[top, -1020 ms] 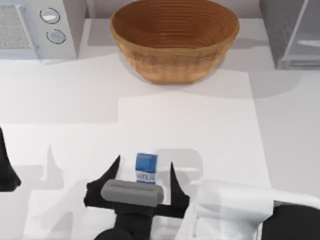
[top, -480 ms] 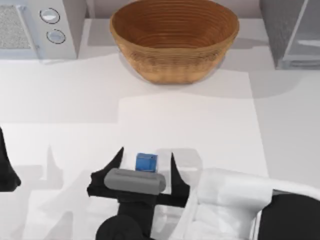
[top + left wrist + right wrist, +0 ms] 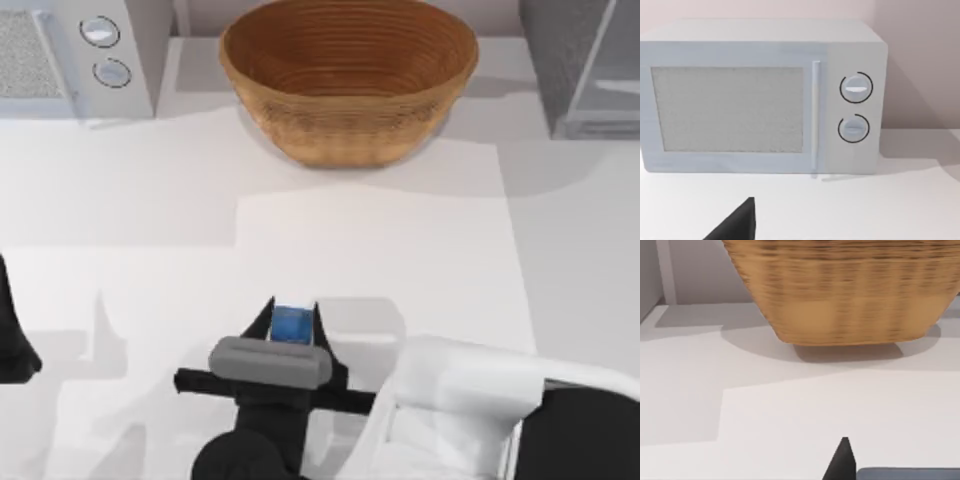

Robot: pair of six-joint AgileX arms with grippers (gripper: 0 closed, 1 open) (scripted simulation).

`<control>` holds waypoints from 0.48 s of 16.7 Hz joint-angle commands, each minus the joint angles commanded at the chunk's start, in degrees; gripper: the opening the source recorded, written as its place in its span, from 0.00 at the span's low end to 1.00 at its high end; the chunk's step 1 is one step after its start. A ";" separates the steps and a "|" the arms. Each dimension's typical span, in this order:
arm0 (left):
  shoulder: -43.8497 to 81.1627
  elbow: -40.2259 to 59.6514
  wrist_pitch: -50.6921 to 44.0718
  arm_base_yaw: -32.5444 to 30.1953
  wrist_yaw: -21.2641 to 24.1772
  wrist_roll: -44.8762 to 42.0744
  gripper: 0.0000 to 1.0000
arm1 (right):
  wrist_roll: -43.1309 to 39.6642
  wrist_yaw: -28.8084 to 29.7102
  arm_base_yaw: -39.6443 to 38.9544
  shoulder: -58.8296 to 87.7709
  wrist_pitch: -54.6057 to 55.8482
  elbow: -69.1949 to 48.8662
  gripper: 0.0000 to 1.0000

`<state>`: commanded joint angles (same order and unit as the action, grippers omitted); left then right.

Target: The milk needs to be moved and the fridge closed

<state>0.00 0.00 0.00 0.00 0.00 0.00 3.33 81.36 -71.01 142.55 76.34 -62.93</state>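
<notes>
Right gripper [image 3: 293,322], near edge of the table [image 3: 400,250], just left of centre in the top view:
- Closed down on the milk [image 3: 292,326], with one black, tapering, wedge-shaped finger [image 3: 262,322] pressed to each side of the carton.
- Carried a rounded grey block [image 3: 268,362] across a thin black crossbar directly behind the fingers.
- Continued back into a smooth white forearm shell [image 3: 450,410] towards the lower right corner.

Milk:
- Stood upright between the fingers, with only the blue, square top face visible from above.
- Appeared in the right wrist view as a flat grey-blue strip [image 3: 907,474] beside one black fingertip [image 3: 841,462].

Left arm [image 3: 12,345]: parked at the left edge of the table, well apart from the carton.

Table: matt white, flat, crossed by pale rectangular shadows.

Bowl [image 3: 348,80], far side, centre:
- Round, deep, woven wicker in tan, ribbed with concentric rings inside.
- Flared from a narrow base, as seen in the right wrist view [image 3: 840,290].

Microwave [image 3: 70,50], far left corner:
- Light-grey box with a speckled window panel [image 3: 727,109], a slim vertical handle and two round knobs [image 3: 856,87].

Fridge [image 3: 560,50], far right corner:
- Dark-grey speckled cabinet.
- Fitted with a pale-framed, glassy door [image 3: 610,80] lying alongside; open or closed could not be told from above.
</notes>
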 joint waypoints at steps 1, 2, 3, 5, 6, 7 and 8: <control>0.00 0.00 0.00 0.00 0.00 0.00 1.00 | 0.00 0.00 0.00 0.00 0.00 0.00 0.17; 0.00 0.00 0.00 0.00 0.00 0.00 1.00 | 0.00 0.00 0.00 0.00 0.00 0.00 0.10; 0.00 0.00 0.00 0.00 0.00 0.00 1.00 | 0.00 0.00 0.00 0.00 0.00 0.00 0.02; 0.00 0.00 0.00 0.00 0.00 0.00 1.00 | 0.00 0.00 0.00 0.00 0.00 0.00 0.00; 0.00 0.00 0.00 0.00 0.00 0.00 1.00 | 0.00 0.00 0.00 0.00 0.00 0.00 0.00; 0.00 0.00 0.00 0.00 0.00 0.00 1.00 | 0.00 0.00 0.00 0.00 0.00 0.00 0.00; 0.00 0.00 0.00 0.00 0.00 0.00 1.00 | 0.00 0.00 0.00 0.00 0.00 0.00 0.00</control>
<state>0.00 0.00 0.00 0.00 0.00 0.00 3.33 81.36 -71.01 142.55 76.34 -62.93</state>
